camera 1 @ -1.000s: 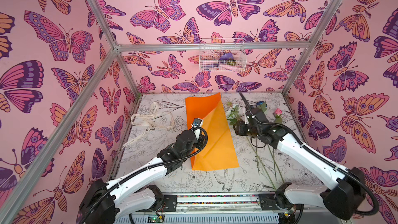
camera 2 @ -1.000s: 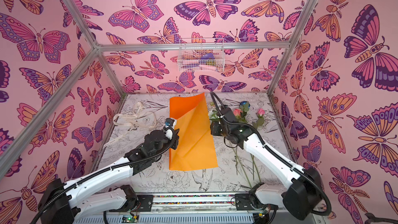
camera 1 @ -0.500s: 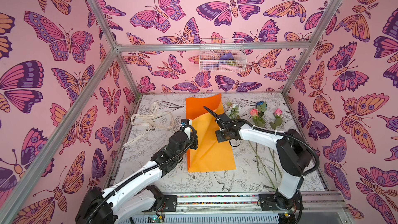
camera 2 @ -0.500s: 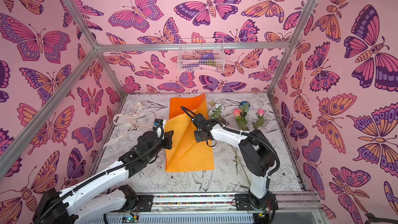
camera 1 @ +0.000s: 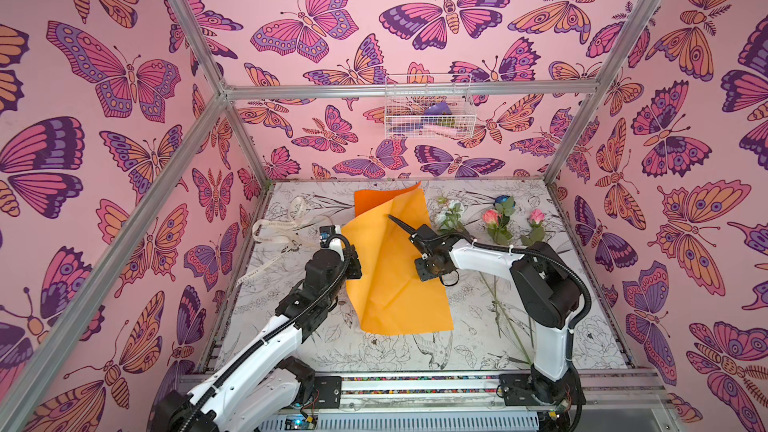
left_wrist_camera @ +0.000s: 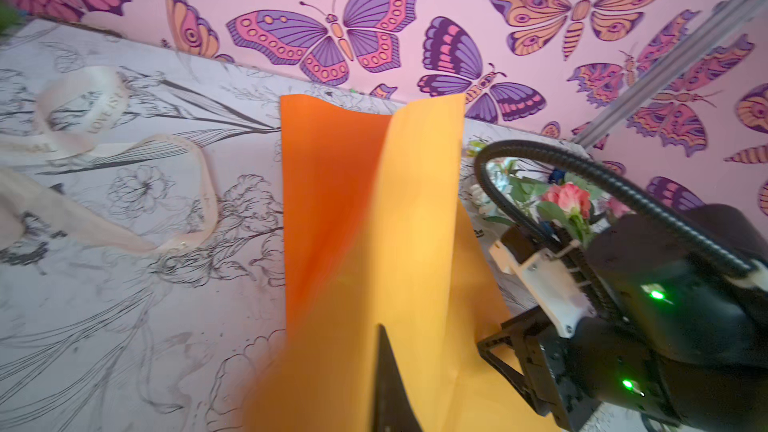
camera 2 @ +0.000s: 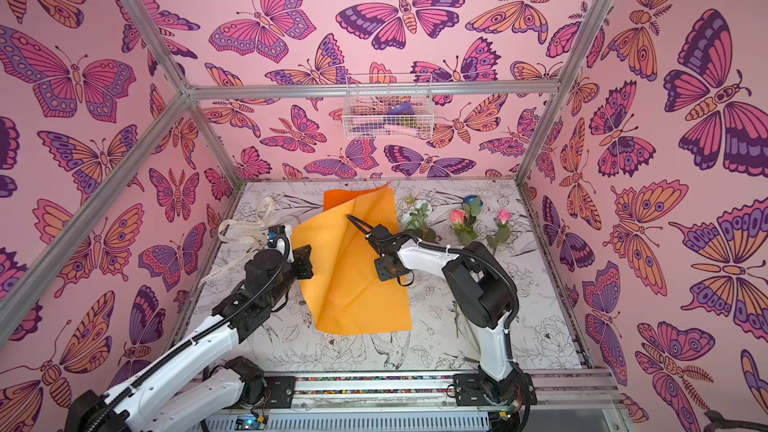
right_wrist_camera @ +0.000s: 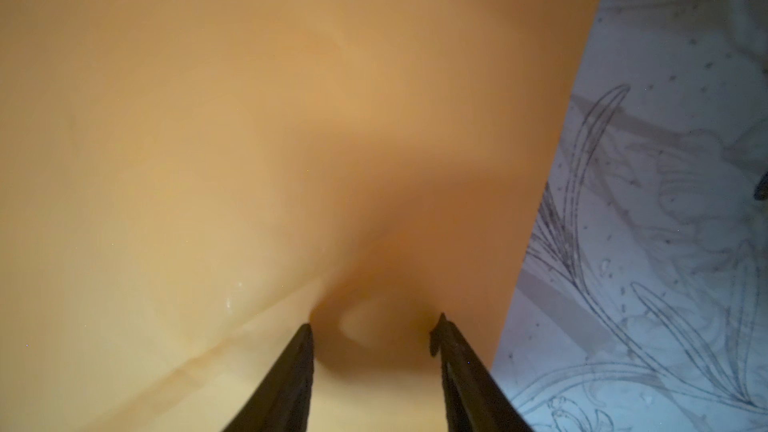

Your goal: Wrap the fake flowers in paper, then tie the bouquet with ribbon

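The white-and-black left arm [camera 1: 270, 336] stretches forward from the near rail. Its black two-fingered left tool [left_wrist_camera: 386, 371] is pinched closed on the raised edge of the orange paper sheet [camera 1: 395, 276]. The white-and-black right arm [camera 1: 484, 257] folds sharply at the elbow, forearm level. The right tool [right_wrist_camera: 372, 326] points down, fingers apart, tips pressing the sheet.

Both top views look steeply down from high above the near edge of the desk [camera 1: 399, 351] toward the back wall [camera 1: 374, 151]. They give nearly the same picture, shifted a little sideways, and each takes in the whole desk and the orange paper [camera 1: 395, 284]. The left wrist camera sits low and close behind the paper, facing the back wall, with the right arm [left_wrist_camera: 665, 317] at its edge. The right wrist camera looks out past the fingers [right_wrist_camera: 286, 384] of the right hand [right_wrist_camera: 374, 326], very near the paper, with a strip of desk beside it.
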Action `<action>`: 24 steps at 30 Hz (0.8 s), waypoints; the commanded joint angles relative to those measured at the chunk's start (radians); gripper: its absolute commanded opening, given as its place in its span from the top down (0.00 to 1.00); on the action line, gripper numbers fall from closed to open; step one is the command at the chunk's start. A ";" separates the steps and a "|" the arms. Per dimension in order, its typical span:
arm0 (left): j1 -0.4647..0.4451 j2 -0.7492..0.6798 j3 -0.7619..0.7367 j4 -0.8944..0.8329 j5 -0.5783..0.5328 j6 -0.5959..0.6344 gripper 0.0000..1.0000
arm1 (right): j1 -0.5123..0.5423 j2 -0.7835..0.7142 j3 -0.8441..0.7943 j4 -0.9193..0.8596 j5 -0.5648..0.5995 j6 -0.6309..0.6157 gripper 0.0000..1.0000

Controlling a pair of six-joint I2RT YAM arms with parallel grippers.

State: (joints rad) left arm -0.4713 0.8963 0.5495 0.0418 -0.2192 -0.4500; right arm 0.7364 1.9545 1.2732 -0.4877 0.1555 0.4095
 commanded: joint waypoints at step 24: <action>0.172 0.040 -0.145 0.055 -0.025 -0.196 1.00 | 0.007 -0.287 -0.407 -0.153 0.061 0.532 0.62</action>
State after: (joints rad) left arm -0.3058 0.9436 0.4320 0.0071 -0.2764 -0.6586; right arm 0.7403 1.6760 0.9310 -0.5594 0.1753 0.8371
